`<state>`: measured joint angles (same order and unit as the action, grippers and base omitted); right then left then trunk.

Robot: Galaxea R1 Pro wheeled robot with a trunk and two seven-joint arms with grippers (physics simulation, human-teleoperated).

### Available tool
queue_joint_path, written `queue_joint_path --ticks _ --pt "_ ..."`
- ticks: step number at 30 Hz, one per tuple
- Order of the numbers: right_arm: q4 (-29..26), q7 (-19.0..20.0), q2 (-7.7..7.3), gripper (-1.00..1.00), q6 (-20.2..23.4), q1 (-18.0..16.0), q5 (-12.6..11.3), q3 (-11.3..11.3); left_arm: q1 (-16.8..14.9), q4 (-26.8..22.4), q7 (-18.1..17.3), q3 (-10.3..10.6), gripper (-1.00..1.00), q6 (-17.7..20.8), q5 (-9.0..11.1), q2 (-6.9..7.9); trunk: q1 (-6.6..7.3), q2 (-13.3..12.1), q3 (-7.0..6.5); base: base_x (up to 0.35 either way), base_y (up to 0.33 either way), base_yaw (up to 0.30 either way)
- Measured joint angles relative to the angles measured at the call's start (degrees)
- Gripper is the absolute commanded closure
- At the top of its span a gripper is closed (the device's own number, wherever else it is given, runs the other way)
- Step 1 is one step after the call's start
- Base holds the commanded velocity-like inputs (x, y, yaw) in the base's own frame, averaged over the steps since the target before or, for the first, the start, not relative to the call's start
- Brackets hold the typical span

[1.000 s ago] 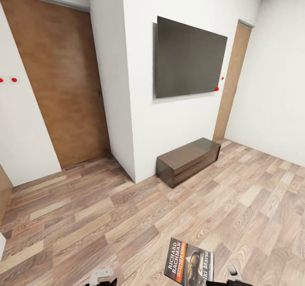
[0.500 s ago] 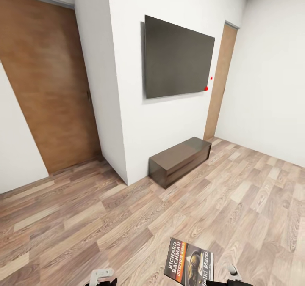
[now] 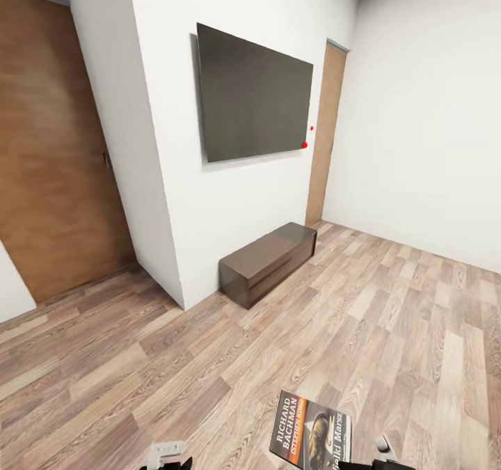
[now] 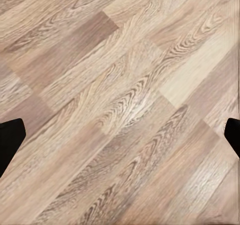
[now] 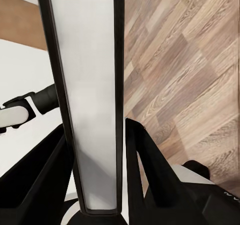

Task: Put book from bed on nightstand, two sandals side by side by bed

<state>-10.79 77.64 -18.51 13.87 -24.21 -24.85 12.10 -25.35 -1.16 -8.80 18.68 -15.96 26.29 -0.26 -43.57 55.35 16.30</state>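
Observation:
The book [image 3: 311,432], a dark cover with a golden shape and an orange band reading "Richard Bachman", hangs low over the wood floor at the bottom of the head view. My right gripper [image 5: 95,126] is shut on it. In the right wrist view the book [image 5: 90,85] stands edge-on, its pale pages between the two black fingers [image 5: 145,160]. My left gripper [image 4: 120,137] is open over bare planks, its dark fingertips [image 4: 10,141] far apart with nothing between them. Its white top [image 3: 165,454] peeks in at the head view's lower edge. The bed, nightstand and sandals are out of view.
A long low dark bench [image 3: 268,261] stands against a white wall under a big black screen [image 3: 254,105]. A brown door [image 3: 49,178] is at the left, a narrower one [image 3: 323,136] at the far corner. Wood-plank floor [image 3: 390,317] stretches to the right.
The camera has swung to the right: bench, screen and doors have all slid left in the picture. The book and both grippers keep their places in the view.

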Motion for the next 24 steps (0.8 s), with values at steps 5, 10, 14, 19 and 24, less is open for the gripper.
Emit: queue_joint_path --ticks 5,10,14,19,24 --pt "0.0 0.0 0.0 1.0 0.0 0.0 0.0 0.0 0.0 0.0 0.0 0.0 -1.0 0.0 0.0 0.0 0.0 0.0 0.0 0.0 0.0 -0.282" --pt "0.0 0.0 0.0 1.0 0.0 0.0 0.0 0.1 0.0 0.0 0.0 0.0 -1.0 0.0 0.0 0.0 0.0 0.0 0.0 0.0 0.0 -0.282" --pt "0.0 0.0 0.0 1.0 0.0 0.0 0.0 0.1 0.0 0.0 0.0 0.0 -1.0 0.0 0.0 0.0 0.0 0.0 0.0 0.0 0.0 -0.282" --pt "0.0 0.0 0.0 1.0 0.0 0.0 0.0 0.1 0.0 0.0 0.0 0.0 -1.0 0.0 0.0 0.0 0.0 0.0 0.0 0.0 0.0 -0.282" --pt "0.0 0.0 0.0 1.0 0.0 0.0 0.0 0.1 0.0 0.0 0.0 0.0 -1.0 0.0 0.0 0.0 0.0 0.0 0.0 0.0 0.0 -0.282"
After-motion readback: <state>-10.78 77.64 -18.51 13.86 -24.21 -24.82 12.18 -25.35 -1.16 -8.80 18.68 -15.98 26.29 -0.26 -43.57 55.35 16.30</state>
